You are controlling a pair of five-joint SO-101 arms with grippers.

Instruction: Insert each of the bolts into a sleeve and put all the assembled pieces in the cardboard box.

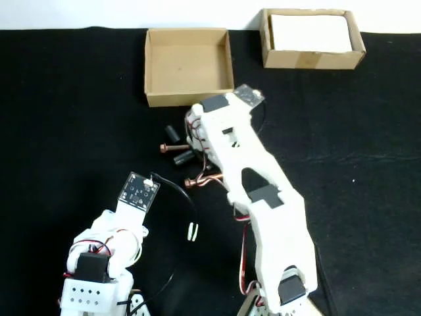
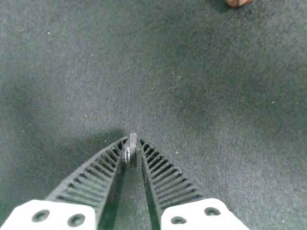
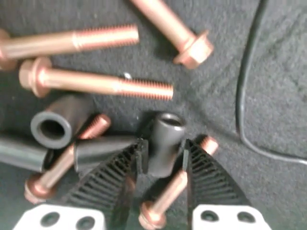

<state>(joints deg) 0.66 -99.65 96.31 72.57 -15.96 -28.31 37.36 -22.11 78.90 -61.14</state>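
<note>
Spreading across the whole scene, the black-clothed table carried an open, empty cardboard box at its far edge near the middle. A second box with something white in it sat at the far right. The right arm lay stretched from the near edge out over a heap of parts just near of the empty box. The left arm sat folded at the near left, well apart from the heap. The left gripper hung over bare cloth, its fingers closed tip to tip on nothing. The right gripper stood part open around one black sleeve, with a finger to either side about mid-length, not yet pinching it. That sleeve lay across a copper bolt, with more bolts and other sleeves close around.

The sleeve looked light and stiff, with a smooth round wall, so it would likely roll or twist out of a loose pinch. A mid-length grip square across the wall seemed the safest hold. The bolts looked heavier, hard and slick. Their plain shank beside the flanged head seemed the best place to hold, leaving the threaded end free to enter a bore.
</note>
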